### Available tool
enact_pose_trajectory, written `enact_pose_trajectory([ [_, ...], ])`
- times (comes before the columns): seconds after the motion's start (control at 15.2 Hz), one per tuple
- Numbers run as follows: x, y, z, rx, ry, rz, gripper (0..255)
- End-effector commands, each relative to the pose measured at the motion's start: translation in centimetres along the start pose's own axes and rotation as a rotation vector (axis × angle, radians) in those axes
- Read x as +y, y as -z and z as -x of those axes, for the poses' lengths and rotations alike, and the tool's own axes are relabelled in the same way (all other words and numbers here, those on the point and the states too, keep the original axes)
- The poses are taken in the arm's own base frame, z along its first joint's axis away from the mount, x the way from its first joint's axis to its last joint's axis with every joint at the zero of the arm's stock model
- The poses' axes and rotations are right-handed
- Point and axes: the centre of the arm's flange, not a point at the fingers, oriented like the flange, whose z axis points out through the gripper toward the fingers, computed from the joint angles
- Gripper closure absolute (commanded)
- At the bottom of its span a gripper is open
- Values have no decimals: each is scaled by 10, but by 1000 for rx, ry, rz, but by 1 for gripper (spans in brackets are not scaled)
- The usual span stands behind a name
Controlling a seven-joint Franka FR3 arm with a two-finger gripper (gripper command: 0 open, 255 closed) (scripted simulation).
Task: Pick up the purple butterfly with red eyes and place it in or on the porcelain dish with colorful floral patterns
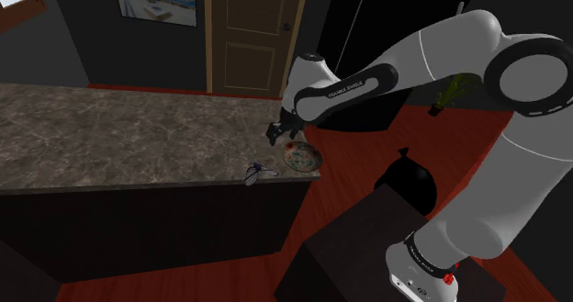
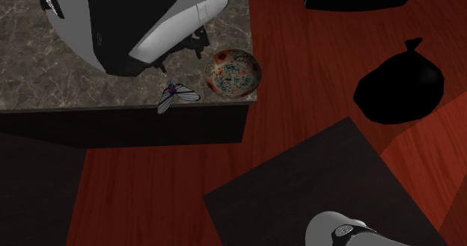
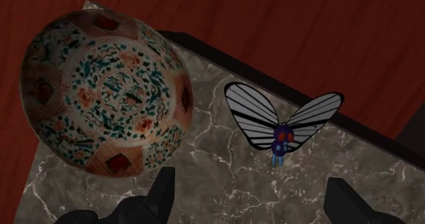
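Grey-brown marbled stone tops the bench [image 1: 110, 126], which spreads across the shoulder view's left side above dark cabinet fronts. Toward the bench's right-hand corner in that view, close to the front edge, the butterfly [image 1: 258, 172] lies flat on the stone. The wrist view shows its pale grey wings striped with black, its purple-blue body and its red eyes. It is free on the bench and nothing touches it. Just above and to its right hangs the black gripper [image 1: 280, 131], over the stone between the butterfly and the dish. Its two fingers stand well apart and clasp nothing, with the butterfly lying on the stone beyond their tips. Next comes the dish [image 1: 301, 157], a round bowl painted with green, red and orange floral patterns. It sits upright at the very corner of the bench, just beside the butterfly but not touching it. Further right, the white arm [image 1: 413, 57] arcs over a red wooden floor [image 2: 314, 72], where a knotted black bag [image 2: 397, 91] rests. The dark box stand [image 2: 299, 192] sits at the lower right.
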Motion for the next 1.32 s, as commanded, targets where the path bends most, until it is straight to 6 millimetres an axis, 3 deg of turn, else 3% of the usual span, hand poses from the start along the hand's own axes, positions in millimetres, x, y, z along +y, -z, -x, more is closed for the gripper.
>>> enact_pose_trajectory([
  [0.0, -9, -19, -15, 5, -6, -7, 0],
  [0.66, -51, -105, -92, 25, -32, -38, 0],
  [1.25, -52, -145, -93, 25, -32, -38, 0],
])
